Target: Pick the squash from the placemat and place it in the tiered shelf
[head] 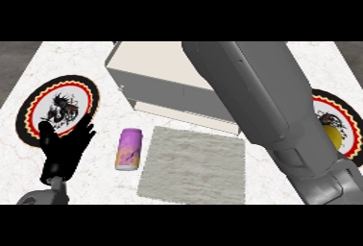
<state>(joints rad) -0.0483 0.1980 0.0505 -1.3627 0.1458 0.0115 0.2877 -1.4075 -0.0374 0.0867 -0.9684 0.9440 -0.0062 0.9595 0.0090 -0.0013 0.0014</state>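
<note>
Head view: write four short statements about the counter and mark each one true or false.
1. The purple can lies on its side, left of the placemat. True.
2. A squash lies on the placemat. False: its visible surface bears nothing.
3. The left hand is curled round the can. False: it is open, fingers up, apart from the can.
4. The right forearm crosses over the tiered shelf. True.

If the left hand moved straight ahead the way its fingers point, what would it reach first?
The patterned plate at the left: the open left hand, lower left, points at it, fingertips overlapping its rim. Height above it is unclear.
</note>
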